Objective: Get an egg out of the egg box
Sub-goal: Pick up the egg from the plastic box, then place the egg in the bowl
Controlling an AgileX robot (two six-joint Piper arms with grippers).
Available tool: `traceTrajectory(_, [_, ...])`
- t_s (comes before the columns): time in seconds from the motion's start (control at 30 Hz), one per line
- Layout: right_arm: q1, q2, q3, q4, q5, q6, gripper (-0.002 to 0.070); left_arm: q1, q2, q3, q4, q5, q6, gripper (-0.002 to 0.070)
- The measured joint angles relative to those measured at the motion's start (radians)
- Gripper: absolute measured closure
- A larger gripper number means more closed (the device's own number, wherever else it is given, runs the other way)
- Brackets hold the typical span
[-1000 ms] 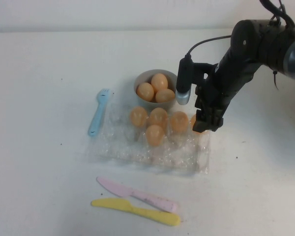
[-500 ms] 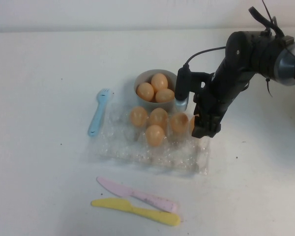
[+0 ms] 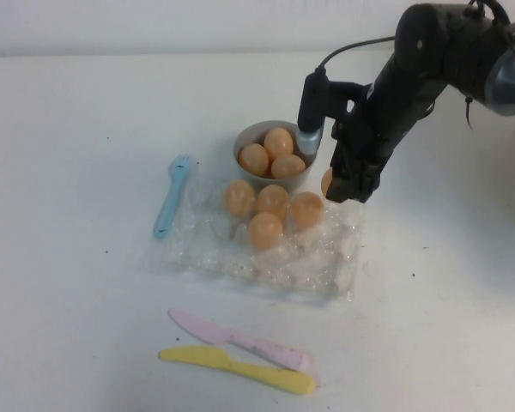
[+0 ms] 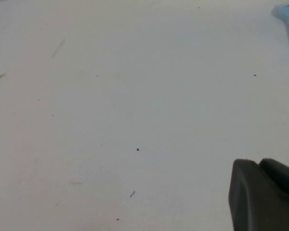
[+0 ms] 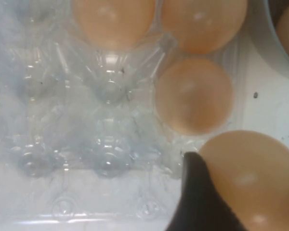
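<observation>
A smooth, pale orange-tan egg (image 3: 328,182) is clamped between the dark fingers of the right gripper (image 3: 342,185) and is held above the far right corner of the egg box (image 3: 322,273), a flat tray of clear, crinkly plastic with cup-shaped hollows. In the right wrist view, the held egg (image 5: 253,178) is seen pressed against one black finger (image 5: 197,202). Four more eggs are seated in the box's far hollows, and three are piled in a round grey bowl (image 3: 251,136) just beyond it. A light blue plastic fork (image 3: 171,196) is laid left of the box; a pink knife (image 3: 239,341) and a yellow knife (image 3: 238,369) lie nearer the camera. Of the left gripper (image 4: 265,197), only a dark edge is seen over bare white table (image 3: 69,172); its fingers are shut.
</observation>
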Motion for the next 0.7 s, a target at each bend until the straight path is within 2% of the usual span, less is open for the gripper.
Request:
traceTrajectory(0.13, [0.000, 0.000, -0.092, 0.011, 0.074, 0.020, 0.0322, 0.000, 0.000, 0.000, 0.000, 0.000, 0.000, 0.0678])
traceTrajectory(0.23, [0.002, 0.000, -0.143, 0.059, 0.060, 0.045, 0.0323, 0.000, 0.000, 0.000, 0.000, 0.000, 0.000, 0.0678])
traceTrajectory(0.53, [0.006, 0.033, -0.168, 0.201, -0.288, 0.126, 0.0323, 0.000, 0.000, 0.000, 0.000, 0.000, 0.000, 0.0678])
traceTrajectory(0.7, [0.006, 0.102, -0.170, 0.208, -0.351, 0.133, 0.0323, 0.000, 0.000, 0.000, 0.000, 0.000, 0.000, 0.0678])
